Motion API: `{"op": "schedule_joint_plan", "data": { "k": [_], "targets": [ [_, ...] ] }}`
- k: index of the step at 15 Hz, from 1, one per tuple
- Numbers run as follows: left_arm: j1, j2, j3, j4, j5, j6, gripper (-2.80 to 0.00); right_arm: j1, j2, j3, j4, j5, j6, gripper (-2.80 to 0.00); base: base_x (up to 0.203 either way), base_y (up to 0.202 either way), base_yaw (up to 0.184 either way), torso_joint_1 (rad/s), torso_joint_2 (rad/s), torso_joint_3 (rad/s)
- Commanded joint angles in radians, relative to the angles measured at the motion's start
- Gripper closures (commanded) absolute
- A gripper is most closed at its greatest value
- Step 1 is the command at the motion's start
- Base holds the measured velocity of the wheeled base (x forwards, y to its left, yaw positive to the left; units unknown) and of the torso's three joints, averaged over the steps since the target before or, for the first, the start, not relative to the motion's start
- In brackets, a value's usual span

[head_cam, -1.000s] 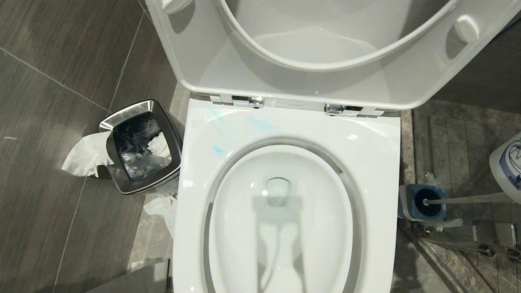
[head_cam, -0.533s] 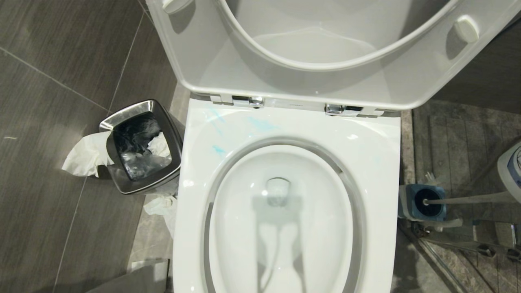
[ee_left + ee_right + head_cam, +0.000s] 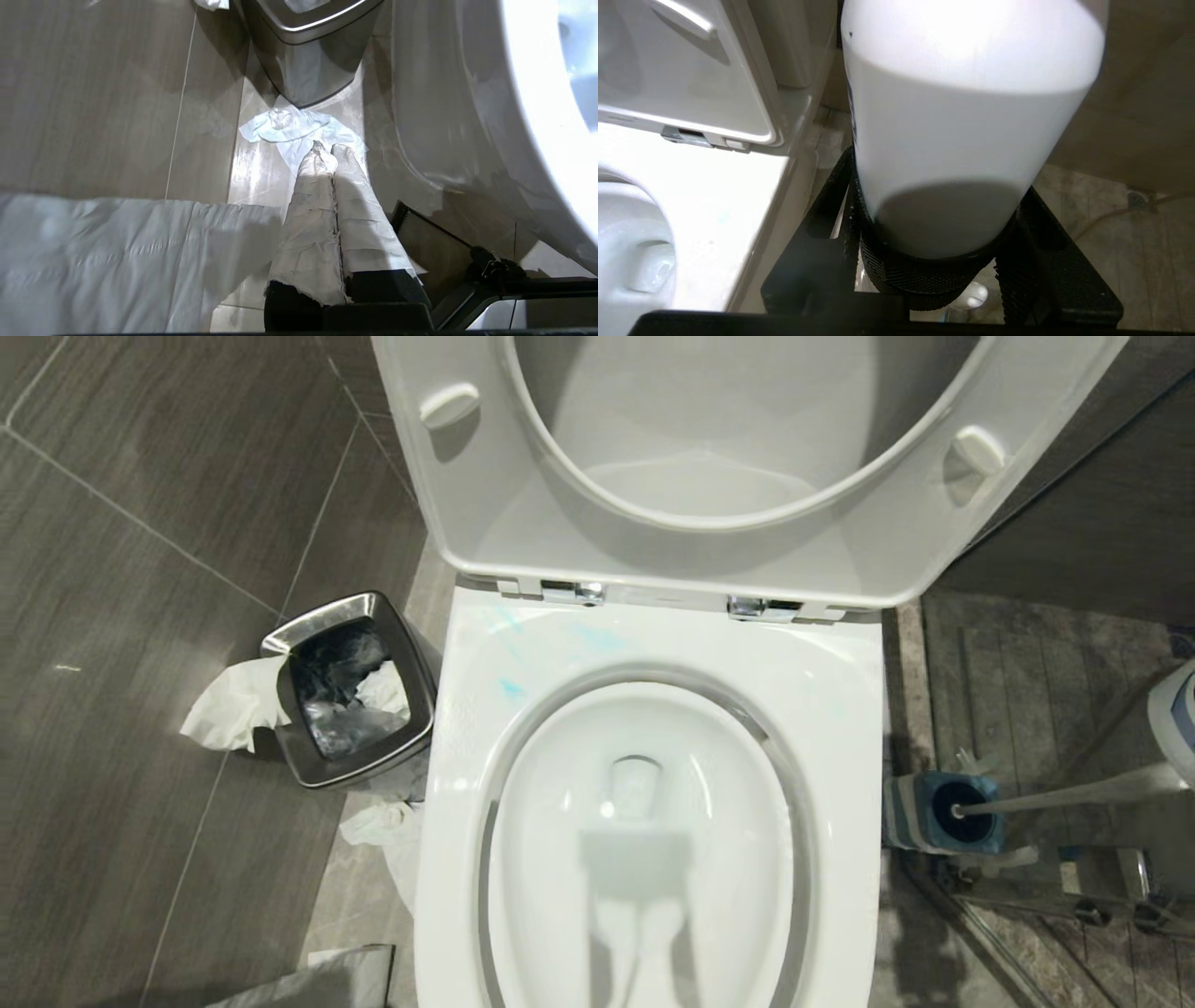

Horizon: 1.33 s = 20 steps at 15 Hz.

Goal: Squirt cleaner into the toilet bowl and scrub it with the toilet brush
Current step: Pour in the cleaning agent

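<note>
Clamped on a white bottle (image 3: pixel 962 130) beside the toilet bowl (image 3: pixel 644 859), right gripper (image 3: pixel 934 275) must next tip cleaner in; left gripper (image 3: pixel 332 150) hangs closed, empty.

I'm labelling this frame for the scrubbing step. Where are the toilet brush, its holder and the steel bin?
toilet brush (image 3: pixel 1055 797): head view, on the white handle.
holder (image 3: pixel 901 814): head view, on its striped side wall.
steel bin (image 3: pixel 413 677): head view, on its metal rim.

light: bright overhead | glare: toilet bowl (image 3: pixel 644 859) rim | shadow: inside bowl
</note>
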Motion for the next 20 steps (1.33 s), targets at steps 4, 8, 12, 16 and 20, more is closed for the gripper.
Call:
{"op": "schedule_joint_plan", "data": {
  "k": [4, 8, 12, 16, 20],
  "targets": [
    [0.0, 0.002, 0.002, -0.002, 0.0, 0.002, 0.0, 0.0, 0.007, 0.0, -0.003, 0.002, -0.001, 0.0, 0.0, 0.0, 0.0, 0.0, 0.0, 0.201],
    [0.0, 0.002, 0.003, -0.002, 0.0, 0.002, 0.0, 0.0, 0.007, 0.004, -0.001, 0.002, -0.001, 0.0, 0.0, 0.0, 0.0, 0.001, 0.0, 0.206],
    [0.0, 0.002, 0.002, -0.002, 0.0, 0.004, 0.0, 0.0, 0.009, 0.009, -0.001, 0.007, -0.001, 0.0, 0.0, 0.0, 0.0, 0.001, 0.01, 0.205],
    [0.0, 0.002, 0.003, -0.002, 0.0, 0.004, 0.0, 0.0, 0.007, 0.019, 0.018, 0.008, -0.001, 0.0, 0.0, 0.0, 0.0, 0.001, 0.0, 0.206],
    [0.0, 0.002, 0.003, -0.002, 0.0, 0.004, 0.0, 0.0, 0.009, 0.02, 0.05, 0.01, 0.001, 0.0, 0.0, 0.0, 0.0, 0.003, 0.0, 0.205]
  ]
}}
